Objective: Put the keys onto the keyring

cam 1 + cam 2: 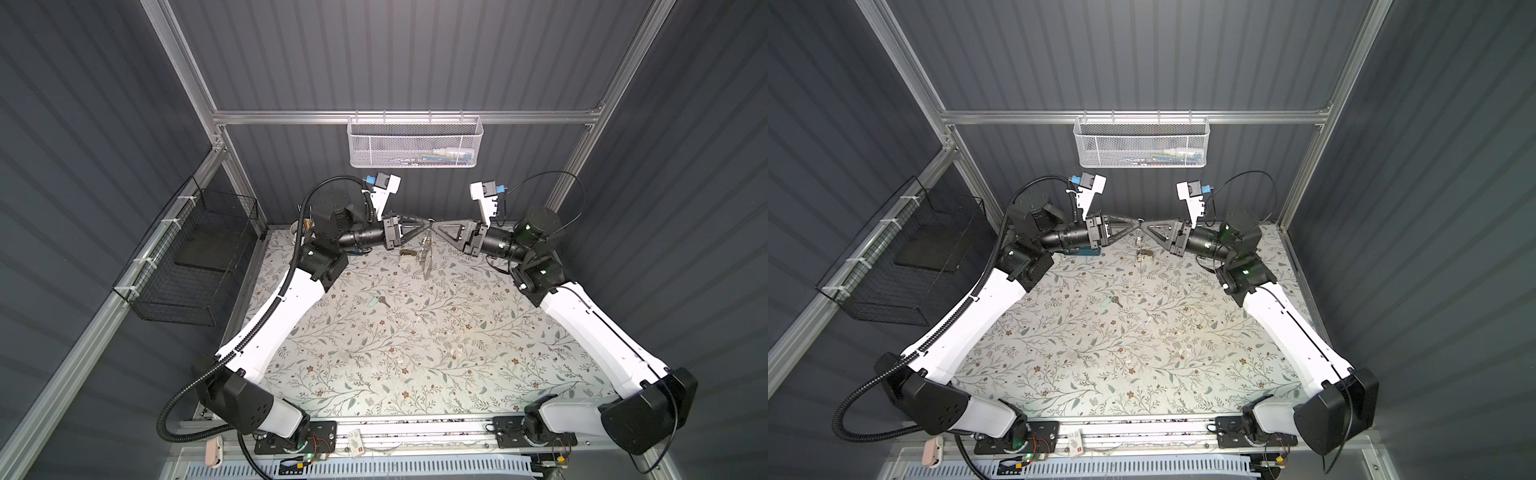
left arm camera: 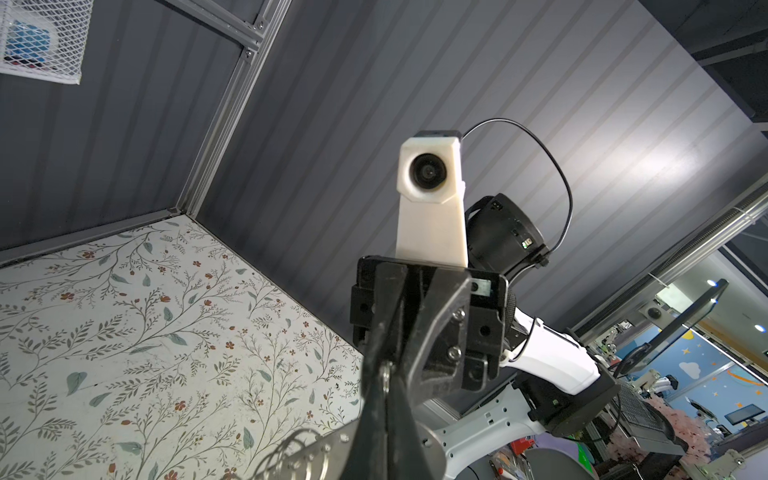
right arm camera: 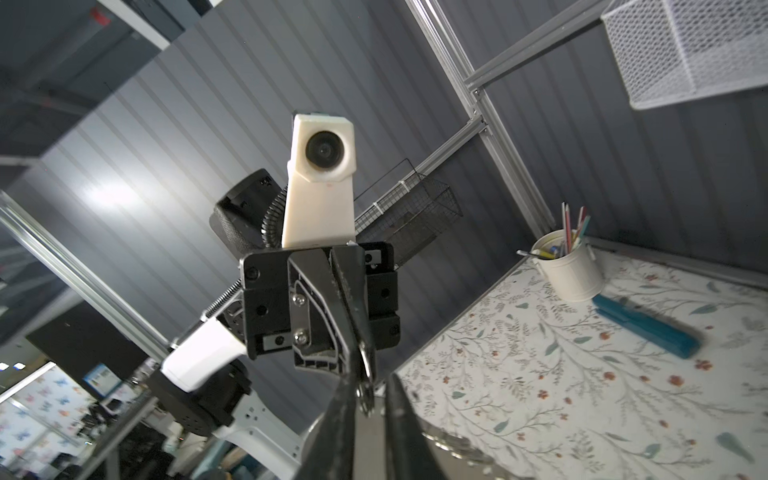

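Keyring (image 1: 427, 259) pinched in left gripper (image 1: 428, 221), hanging; keys (image 1: 376, 302) flat on tbl (image 1: 374, 374)

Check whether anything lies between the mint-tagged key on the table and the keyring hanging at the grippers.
Nothing visible does. The key lies alone on the floral table, nearer the arm bases than the keyring hanging from the shut left gripper. A tan-and-white lump lies near the keyring, not between them.

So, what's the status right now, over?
Left gripper: jaws shut on keyring, which dangles. Right gripper: jaws at it, grip unclear. Keys on table, untouched. Nothing blocking.
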`<state>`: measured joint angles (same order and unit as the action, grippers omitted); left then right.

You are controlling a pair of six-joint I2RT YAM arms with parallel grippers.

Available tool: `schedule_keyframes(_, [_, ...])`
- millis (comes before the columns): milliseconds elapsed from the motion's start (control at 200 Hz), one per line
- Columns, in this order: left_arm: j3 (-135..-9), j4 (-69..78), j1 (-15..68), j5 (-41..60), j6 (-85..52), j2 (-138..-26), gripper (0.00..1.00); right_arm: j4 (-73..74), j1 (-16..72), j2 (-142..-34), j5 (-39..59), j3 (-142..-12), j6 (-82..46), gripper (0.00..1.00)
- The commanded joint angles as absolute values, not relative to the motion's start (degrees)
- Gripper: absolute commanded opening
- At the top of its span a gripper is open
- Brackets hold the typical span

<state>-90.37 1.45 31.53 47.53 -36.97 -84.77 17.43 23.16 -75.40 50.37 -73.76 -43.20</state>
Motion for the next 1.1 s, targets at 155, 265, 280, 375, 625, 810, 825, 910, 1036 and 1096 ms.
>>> schedule_keyframes(155, [-95.3,-8.1,31.6,46.1,-28.6,-84.9,0.00,9.6,20.1,-71.0,48.9,-73.9,-38.7,0.26])
schedule_keyframes(265, [-97.2,-11.9,31.6,45.7,-26.2,-85.5,0.00,3.6,20.0,-71.2,48.7,-76.5,-35.7,0.26])
schedule_keyframes(280, [-97.4,-12.2,31.7,45.7,-26.0,-85.6,0.00,2.9,20.0,-71.2,48.6,-76.9,-35.6,0.26])
schedule_keyframes(375, [-97.3,-12.1,31.6,45.6,-25.8,-85.6,0.00,-0.4,20.3,-72.0,47.8,-78.7,-34.4,0.22])
schedule_keyframes(625, [-97.2,-12.3,31.7,46.1,-25.5,-85.7,0.00,-3.5,22.6,-73.5,47.6,-82.5,-31.5,0.23])
schedule_keyframes(810, [-96.8,-11.8,31.6,45.9,-25.7,-85.3,0.00,-4.7,23.7,-75.2,47.6,-84.5,-30.7,0.22])
schedule_keyframes(825, [-96.7,-11.8,31.6,45.9,-25.7,-85.3,0.00,-4.7,23.7,-75.3,47.5,-84.6,-30.7,0.22])
schedule_keyframes(910, [-96.7,-12.0,31.6,45.5,-25.5,-85.0,0.00,-4.5,23.8,-75.3,47.0,-84.4,-30.8,0.23])
schedule_keyframes(1036, [-96.8,-14.7,31.6,41.9,-23.4,-84.3,0.00,-5.3,23.7,-74.7,44.2,-83.9,-30.2,0.32])
schedule_keyframes(1096, [-96.8,-16.6,31.6,38.7,-21.8,-83.7,0.00,-6.5,23.6,-74.3,41.4,-83.5,-29.8,0.47])
